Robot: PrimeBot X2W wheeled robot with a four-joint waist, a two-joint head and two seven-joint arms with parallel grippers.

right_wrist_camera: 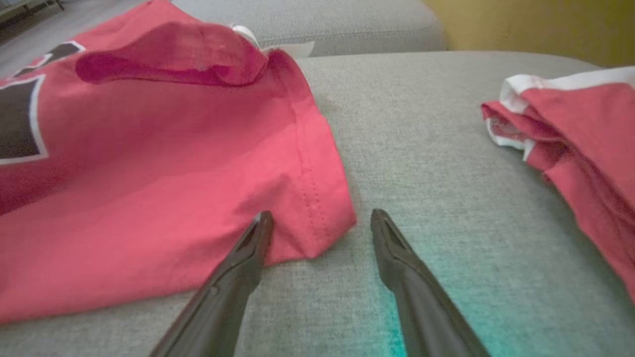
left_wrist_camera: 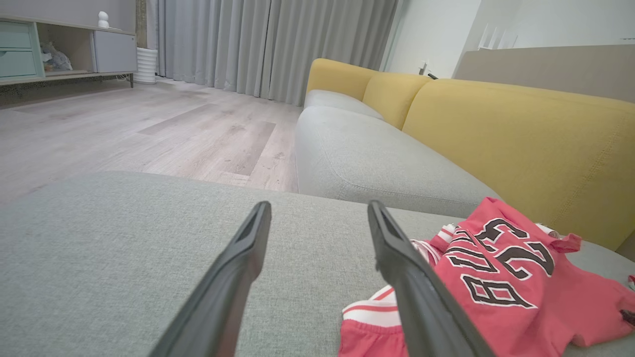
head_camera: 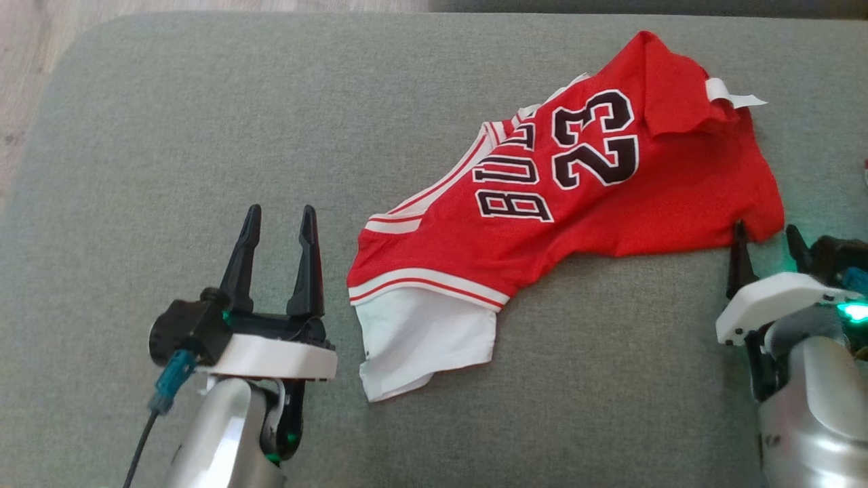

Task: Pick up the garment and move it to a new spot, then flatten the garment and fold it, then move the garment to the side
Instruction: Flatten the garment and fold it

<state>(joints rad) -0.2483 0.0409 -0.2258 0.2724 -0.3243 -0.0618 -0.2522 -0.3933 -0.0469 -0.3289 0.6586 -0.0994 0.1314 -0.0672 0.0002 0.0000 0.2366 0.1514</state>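
Note:
The garment [head_camera: 610, 183] is a red jersey with white trim, black lettering and the number 23, lying rumpled on the grey cushion [head_camera: 169, 122], one corner folded over at the top. My left gripper [head_camera: 278, 224] stands open to the left of its white-edged sleeve, apart from it; in the left wrist view the garment [left_wrist_camera: 501, 277] lies right of my open left gripper [left_wrist_camera: 317, 213]. My right gripper [head_camera: 766, 237] is open at the garment's lower right corner. In the right wrist view my right gripper [right_wrist_camera: 320, 223] straddles that corner of the garment [right_wrist_camera: 163, 168] just above the cushion.
A second red and white cloth [right_wrist_camera: 580, 129] lies on the cushion to the right. A yellow sofa back [left_wrist_camera: 521, 134] rises behind the grey seat [left_wrist_camera: 377, 163]. Wooden floor [left_wrist_camera: 139, 129] runs beyond the cushion's far left edge.

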